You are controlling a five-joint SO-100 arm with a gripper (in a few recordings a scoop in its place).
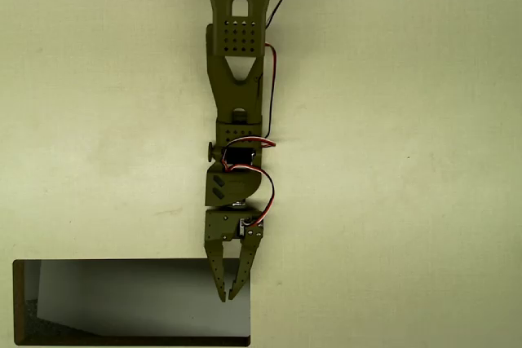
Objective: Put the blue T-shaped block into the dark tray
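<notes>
Over the right end of the dark tray [130, 262], in the overhead view, the olive-green pincer [227, 297] points toward the near edge of the scene, its two tips drawn almost together with only a thin wedge of gap between them. Nothing blue shows between the fingers or under them, so it seems to hold nothing, though the arm itself could hide a small piece. Behind it the arm runs straight back to the far edge, red and black wires looping along its right side. Its tips lie just inside the tray's right wall. A paler slanted panel fills most of the tray's shadowed floor. All round lies bare pale bench [408, 160].

As for the blue T-shaped block, I cannot say where it rests. By its name I judge it a small, rigid, light piece with smooth faces, likely to slip if pinched on a corner; closing across the stem or the flat sides of the bar looks safest.
</notes>
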